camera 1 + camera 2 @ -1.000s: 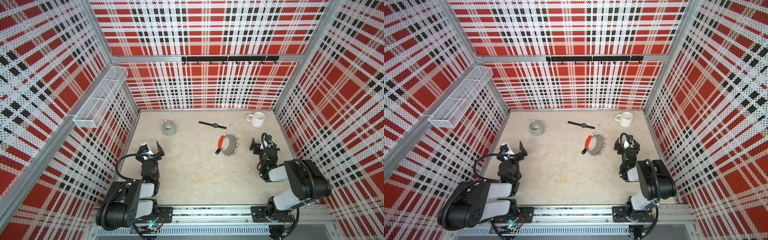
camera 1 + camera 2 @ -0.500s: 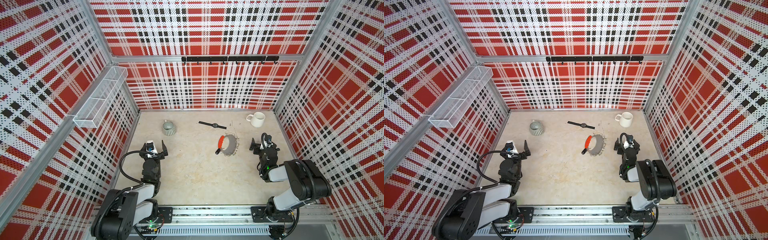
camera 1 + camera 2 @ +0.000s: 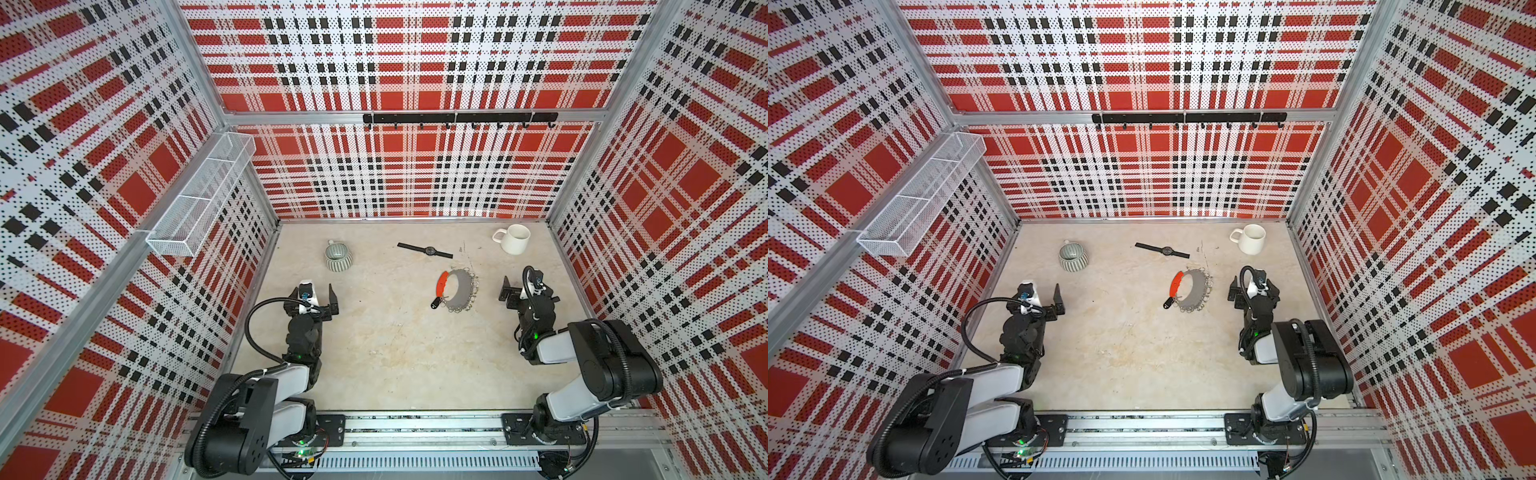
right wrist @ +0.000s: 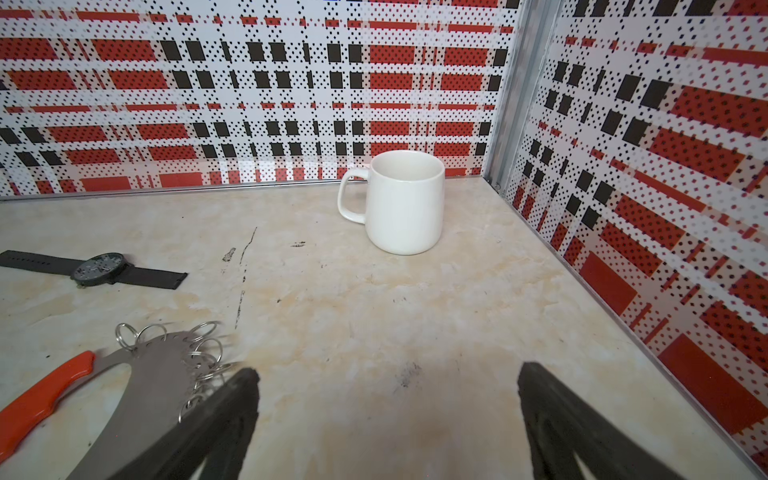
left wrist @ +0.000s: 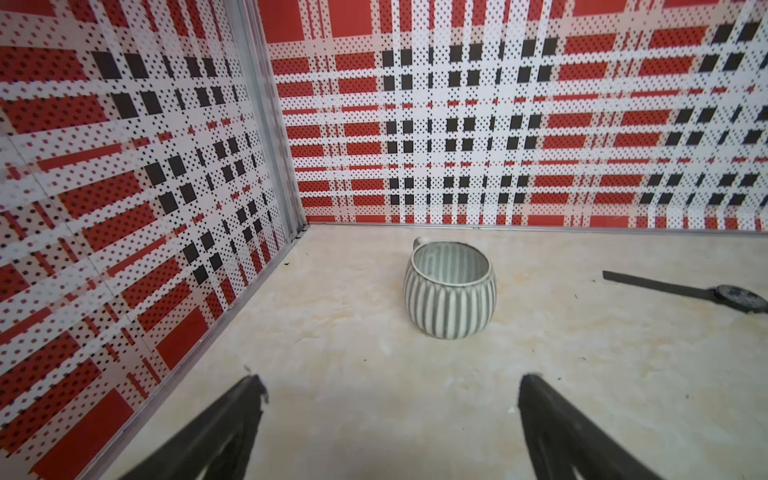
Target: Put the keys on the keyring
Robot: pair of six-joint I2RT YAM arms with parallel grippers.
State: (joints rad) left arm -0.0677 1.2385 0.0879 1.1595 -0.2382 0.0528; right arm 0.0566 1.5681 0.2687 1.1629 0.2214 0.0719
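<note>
**Both wide open, nothing held**

My left end effector (image 3: pixel 319 296) and right end effector (image 3: pixel 523 291) gape empty. I'd steady the keyring (image 3: pixel 460 291) with the right and pinch the keys (image 3: pixel 435 303) low with the left. The keyring lies right of bench (image 3: pixel 374 353) centre: grey crescent, red bar, silver rings. The keys, a small black tag, sit at the bar's near tip.

The keyring (image 4: pixel 158 365) runs off the right wrist view, partly behind the right tool (image 4: pixel 388 372).
</note>
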